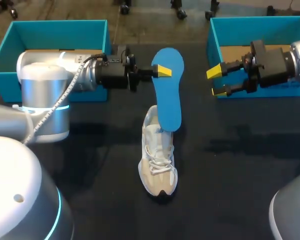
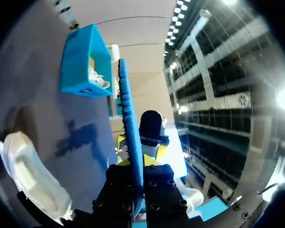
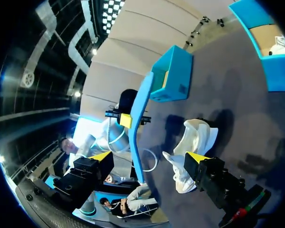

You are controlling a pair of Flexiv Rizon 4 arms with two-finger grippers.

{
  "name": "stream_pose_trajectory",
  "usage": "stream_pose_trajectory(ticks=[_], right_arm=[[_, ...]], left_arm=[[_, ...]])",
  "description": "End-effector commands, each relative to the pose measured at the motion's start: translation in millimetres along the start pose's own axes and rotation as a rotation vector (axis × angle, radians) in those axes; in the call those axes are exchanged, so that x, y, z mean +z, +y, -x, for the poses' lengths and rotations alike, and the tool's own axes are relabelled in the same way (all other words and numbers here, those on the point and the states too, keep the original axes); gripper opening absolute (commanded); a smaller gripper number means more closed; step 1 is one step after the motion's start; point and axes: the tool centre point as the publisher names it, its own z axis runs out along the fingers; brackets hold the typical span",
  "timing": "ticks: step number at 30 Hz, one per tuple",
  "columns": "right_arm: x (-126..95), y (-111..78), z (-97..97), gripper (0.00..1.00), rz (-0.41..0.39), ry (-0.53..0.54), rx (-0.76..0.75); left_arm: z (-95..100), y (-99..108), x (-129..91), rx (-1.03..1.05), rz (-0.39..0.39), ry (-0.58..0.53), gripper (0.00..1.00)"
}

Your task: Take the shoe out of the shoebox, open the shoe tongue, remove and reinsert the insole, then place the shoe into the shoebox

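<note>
Gripping the insole (image 1: pixel 169 90) from both sides, L gripper (image 1: pixel 162 71) sits beyond the shoe (image 1: pixel 158 160) and a bit to its left, with both fingers pressed on the blue foam near its far end. L wrist view shows the insole (image 2: pixel 130 142) edge-on, pinched between the yellow tips of the L gripper (image 2: pixel 137 162). The insole's near end hangs over the shoe's heel opening; can't tell if they touch.

Shoe is pale, laces up, standing on its sole on the dark table (image 1: pixel 240 190), outside both boxes, toe pointing away from them. L wrist view has the shoe (image 2: pixel 28 175) off to one side of the fingers.

R gripper (image 1: pixel 217 81) is beyond the shoe and to its right, fingers spread wide w/ nothing between them, just in front of the R box (image 1: pixel 260 25). R wrist view: R gripper (image 3: pixel 148 157) agape, insole (image 3: pixel 140 128) ahead of it, shoe (image 3: pixel 192 147) beside that.

L box (image 1: pixel 50 27) is beyond the shoe, far left. It's blue w/ a brown card floor, mostly hidden by the L arm. R box is the same blue, also brown inside. L wrist view shows a white item (image 2: pixel 97 78) inside the R box (image 2: pixel 80 61); can't tell what it is.
</note>
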Motion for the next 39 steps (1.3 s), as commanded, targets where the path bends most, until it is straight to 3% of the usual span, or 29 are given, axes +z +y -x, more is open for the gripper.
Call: stream_pose_trajectory(ticks=[1, 7, 19, 27, 39], right_arm=[[1, 1.1, -0.2, 1.00, -0.002, -0.002, 0.000], [1, 1.1, -0.2, 1.00, -0.002, -0.002, 0.000], [1, 1.1, -0.2, 1.00, -0.002, -0.002, 0.000], [1, 1.1, -0.2, 1.00, -0.002, -0.002, 0.000], [1, 1.1, -0.2, 1.00, -0.002, -0.002, 0.000]], left_arm=[[4.0, -4, -1, 0.113, 0.036, 0.028, 0.00], [1.2, -14, -4, 0.350, 0.039, 0.035, 0.00], [-14.7, -29, -3, 0.985, -0.071, 0.123, 0.00], [-20.4, -37, -3, 1.263, -0.086, 0.086, 0.00], [-1.3, -51, -7, 1.978, 0.011, 0.145, 0.00]])
